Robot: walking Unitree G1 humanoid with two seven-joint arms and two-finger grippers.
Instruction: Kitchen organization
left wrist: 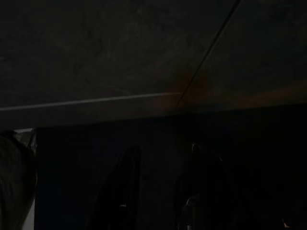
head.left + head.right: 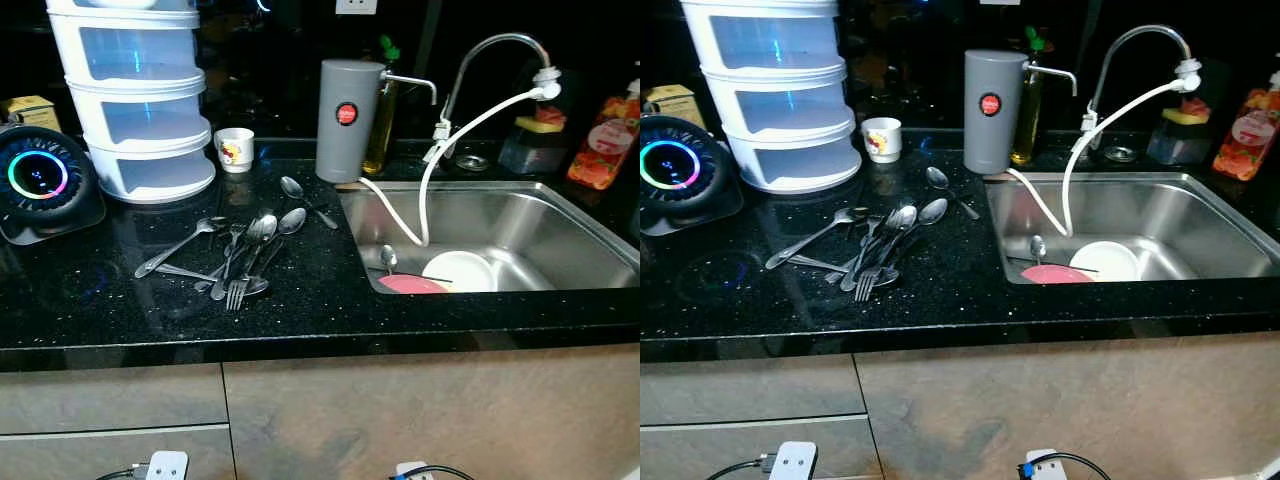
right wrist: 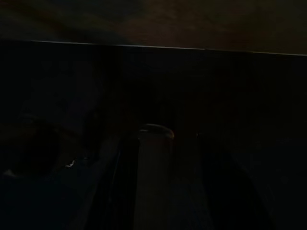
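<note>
The desk [image 2: 300, 300] is glossy black stone flecked with pale specks, and the heap of cutlery [image 2: 235, 255] on it is polished, reflective metal. The sink [image 2: 560, 235] is brushed steel with a soft sheen, its curved tap [image 2: 490, 50] shiny chrome with a smooth white hose [image 2: 425, 195]. The tiered container [image 2: 135, 95] looks like glossy white plastic with translucent walls, the grey canister [image 2: 348, 120] matt, and the cabinet fronts [image 2: 400, 410] a dull, mottled stone-like finish.

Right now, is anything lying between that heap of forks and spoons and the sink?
Nothing visible blocks it. The cutlery pile lies on bare black counter, left of the sink. One stray spoon sits further back, near the grey canister.
</note>
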